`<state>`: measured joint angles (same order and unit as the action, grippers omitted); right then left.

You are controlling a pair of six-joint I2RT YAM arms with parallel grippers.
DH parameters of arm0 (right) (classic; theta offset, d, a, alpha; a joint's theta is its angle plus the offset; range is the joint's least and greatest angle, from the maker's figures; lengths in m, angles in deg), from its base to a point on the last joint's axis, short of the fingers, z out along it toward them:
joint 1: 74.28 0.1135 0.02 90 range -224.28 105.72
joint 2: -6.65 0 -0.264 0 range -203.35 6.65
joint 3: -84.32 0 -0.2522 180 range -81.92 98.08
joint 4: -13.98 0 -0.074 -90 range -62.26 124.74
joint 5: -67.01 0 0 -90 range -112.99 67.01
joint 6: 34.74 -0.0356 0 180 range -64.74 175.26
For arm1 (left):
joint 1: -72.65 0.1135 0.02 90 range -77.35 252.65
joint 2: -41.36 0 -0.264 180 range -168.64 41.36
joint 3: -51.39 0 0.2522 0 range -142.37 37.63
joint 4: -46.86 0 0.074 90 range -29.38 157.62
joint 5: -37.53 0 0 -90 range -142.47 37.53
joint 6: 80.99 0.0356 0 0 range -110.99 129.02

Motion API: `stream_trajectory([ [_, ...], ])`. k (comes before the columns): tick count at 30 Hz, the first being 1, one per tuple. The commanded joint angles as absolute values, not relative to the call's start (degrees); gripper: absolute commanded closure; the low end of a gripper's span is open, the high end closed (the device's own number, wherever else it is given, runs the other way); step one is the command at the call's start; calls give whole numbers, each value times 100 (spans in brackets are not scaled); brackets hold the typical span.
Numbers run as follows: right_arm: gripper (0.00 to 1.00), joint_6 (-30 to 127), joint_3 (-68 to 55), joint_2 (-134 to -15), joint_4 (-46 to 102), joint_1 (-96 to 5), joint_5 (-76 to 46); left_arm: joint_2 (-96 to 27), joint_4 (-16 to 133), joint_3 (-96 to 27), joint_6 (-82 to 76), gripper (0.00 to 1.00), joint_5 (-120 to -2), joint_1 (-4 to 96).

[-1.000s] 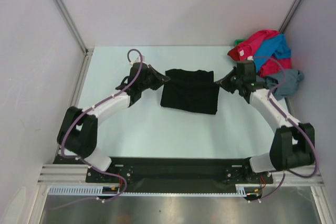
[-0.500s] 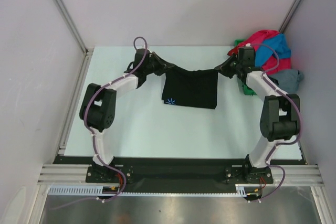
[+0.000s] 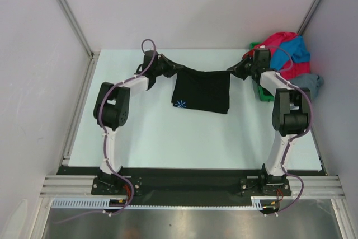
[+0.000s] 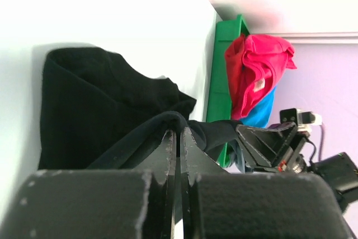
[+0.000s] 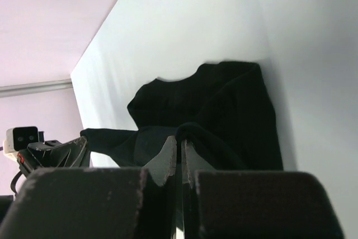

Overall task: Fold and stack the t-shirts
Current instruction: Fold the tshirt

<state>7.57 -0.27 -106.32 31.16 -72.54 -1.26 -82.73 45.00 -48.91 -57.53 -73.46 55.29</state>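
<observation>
The black t-shirt hangs stretched between my two grippers over the far middle of the table, its lower edge with a small blue star print near the table. My left gripper is shut on its left top corner; the cloth folds over the fingertips. My right gripper is shut on its right top corner, also seen in the right wrist view. The red-pink, bright blue and grey t-shirts lie heaped at the far right.
A green bin holds the heap of shirts at the far right edge; it also shows in the left wrist view. Grey walls and metal posts close the table on the left, back and right.
Both grippers have lowered the black t-shirt toward the table and carried its top edge toward the back; it unfolded and now hangs, showing the blue print.
</observation>
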Motion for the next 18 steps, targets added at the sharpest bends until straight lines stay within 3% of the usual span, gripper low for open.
stream_trajectory([
  [1, 100, 727, 359, -10979, 2607, -7375, 188, -8598, 4128, -5368, -5918, 100, -7497, 5692],
  [6, 100, 1182, 737, -11603, 2414, -7392, -39, -9213, 4339, -6018, -5692, 89, -7603, 5815],
  [8, 91, 1709, 1245, -11875, 2457, -7577, 3, -9520, 5023, -6641, -5315, 74, -7541, 5902],
  [9, 79, 1911, 1457, -12112, 2597, -7612, 12, -9626, 5164, -6878, -5217, 68, -7585, 5946],
  [13, 67, 2756, 1978, -11818, 3573, -7761, -383, -9576, 6971, -8285, -4067, 62, -7261, 6078],
  [15, 55, 2889, 1662, -11501, 3661, -7762, -331, -9120, 6898, -7885, -3591, 59, -7041, 6044],
  [18, 51, 2942, 1152, -10938, 3636, -7586, -182, -8145, 6011, -6550, -3554, 57, -7154, 5895],
])
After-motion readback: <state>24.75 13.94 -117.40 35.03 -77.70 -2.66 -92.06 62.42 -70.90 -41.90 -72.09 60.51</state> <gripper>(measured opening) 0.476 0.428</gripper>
